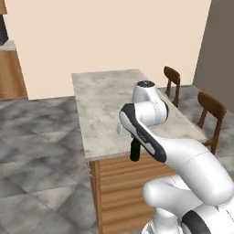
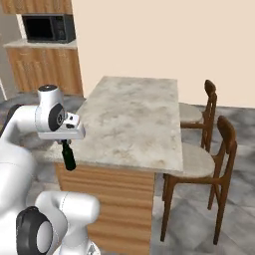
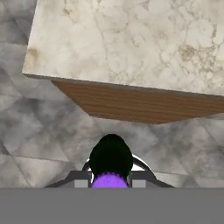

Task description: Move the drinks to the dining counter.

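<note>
The gripper [image 2: 65,142] is clamping the bottle [image 2: 68,158] by its neck, fingers pressing in on either side just under the purple cap [image 3: 110,180]. The dark bottle is hanging upright below the hand, in the air just off the near edge of the dining counter [image 2: 130,119], with its lower part showing against the wooden slat base [image 1: 130,183]. It is not touching the marble top. In the hand view the bottle [image 3: 111,156] is sitting over grey tiled floor [image 3: 39,131], with the counter's near corner just beyond it. Nothing is lying on the marble top near the hand. Two wooden chairs [image 2: 204,164] are standing along the counter's right side, well apart from the bottle. A black microwave [image 2: 49,28] is sitting on a far worktop at the left.
</note>
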